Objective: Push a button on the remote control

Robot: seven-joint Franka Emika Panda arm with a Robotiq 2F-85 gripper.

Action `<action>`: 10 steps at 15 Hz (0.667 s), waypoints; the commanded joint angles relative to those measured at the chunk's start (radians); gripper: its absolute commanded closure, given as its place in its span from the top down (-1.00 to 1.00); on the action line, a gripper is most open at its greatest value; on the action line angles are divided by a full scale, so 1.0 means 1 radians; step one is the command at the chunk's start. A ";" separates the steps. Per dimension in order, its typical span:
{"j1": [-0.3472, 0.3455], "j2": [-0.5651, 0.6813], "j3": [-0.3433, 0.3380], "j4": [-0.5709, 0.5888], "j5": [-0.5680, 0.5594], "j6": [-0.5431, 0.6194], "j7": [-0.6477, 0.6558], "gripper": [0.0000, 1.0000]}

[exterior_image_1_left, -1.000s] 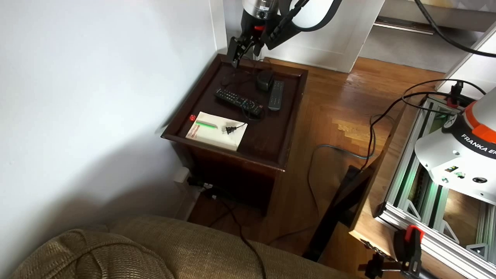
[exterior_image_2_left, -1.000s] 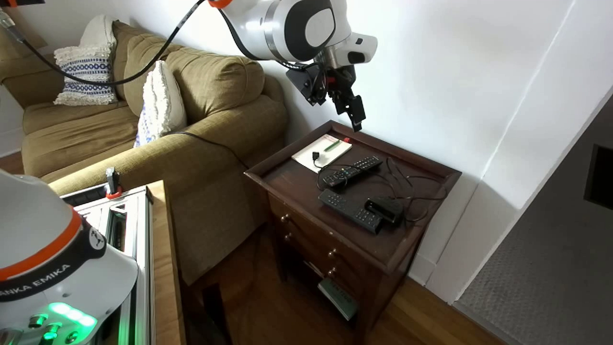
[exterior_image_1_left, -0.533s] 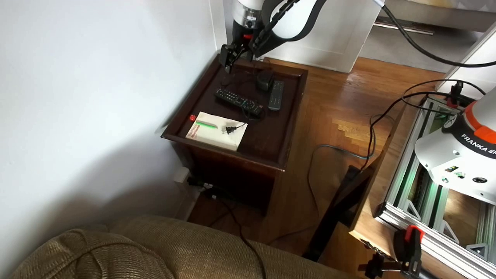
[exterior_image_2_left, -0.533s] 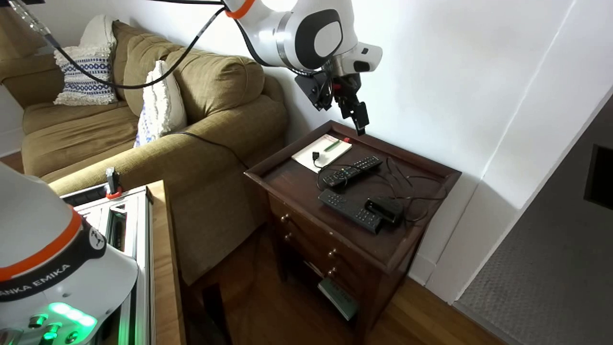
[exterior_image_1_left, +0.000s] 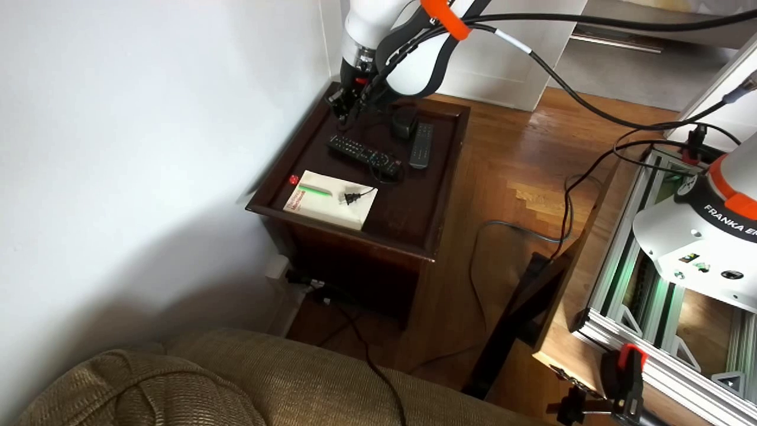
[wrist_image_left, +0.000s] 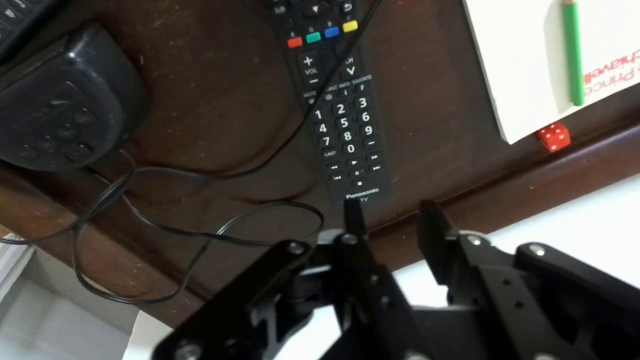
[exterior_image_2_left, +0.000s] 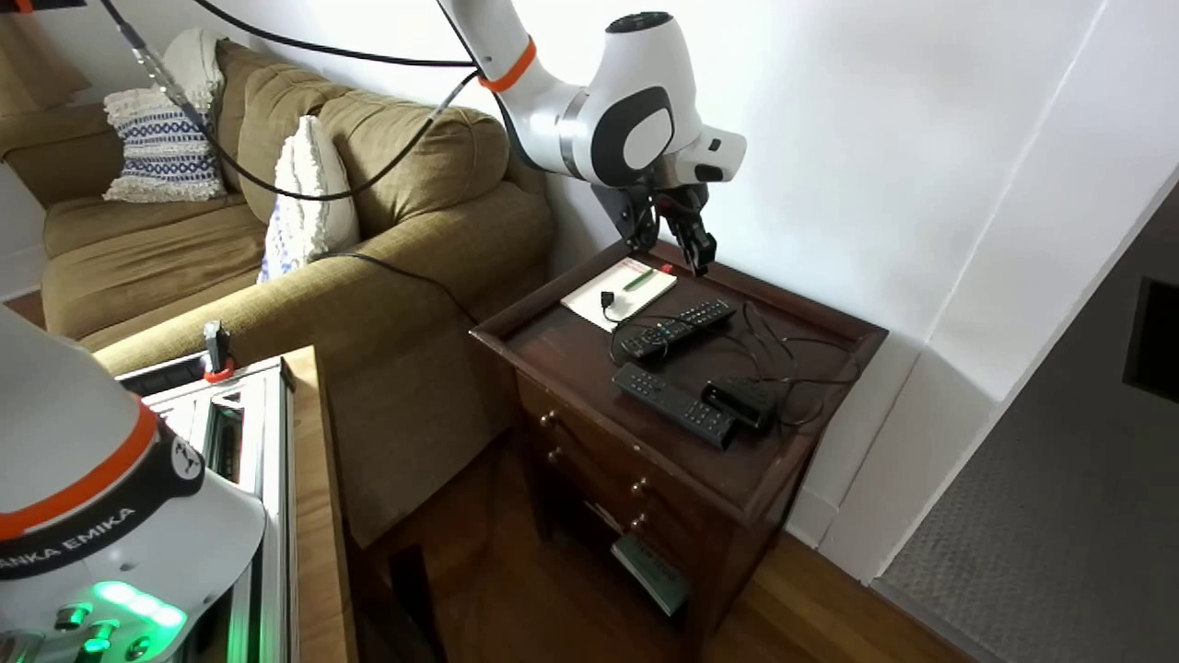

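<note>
Two fingers [wrist_image_left: 356, 222] apart, above the side table [wrist_image_left: 415, 115]; Panasonic remote [wrist_image_left: 345, 120] lies flat ahead (no contact yet), branded end nearest, long axis running away from them; next move, I'd judge: forward, then down.

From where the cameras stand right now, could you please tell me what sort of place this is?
Most likely a home living room: an upholstered couch with fringed throw pillows stands beside a wooden end table, on which lies a Panasonic TV remote.
</note>
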 commanded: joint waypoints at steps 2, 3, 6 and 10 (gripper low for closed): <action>0.063 0.092 -0.064 0.065 0.062 0.044 -0.030 -1.00; 0.069 0.105 -0.072 0.073 0.070 0.048 -0.031 -1.00; 0.089 0.139 -0.093 0.095 0.083 0.058 -0.035 -1.00; 0.109 0.177 -0.111 0.116 0.095 0.071 -0.038 -1.00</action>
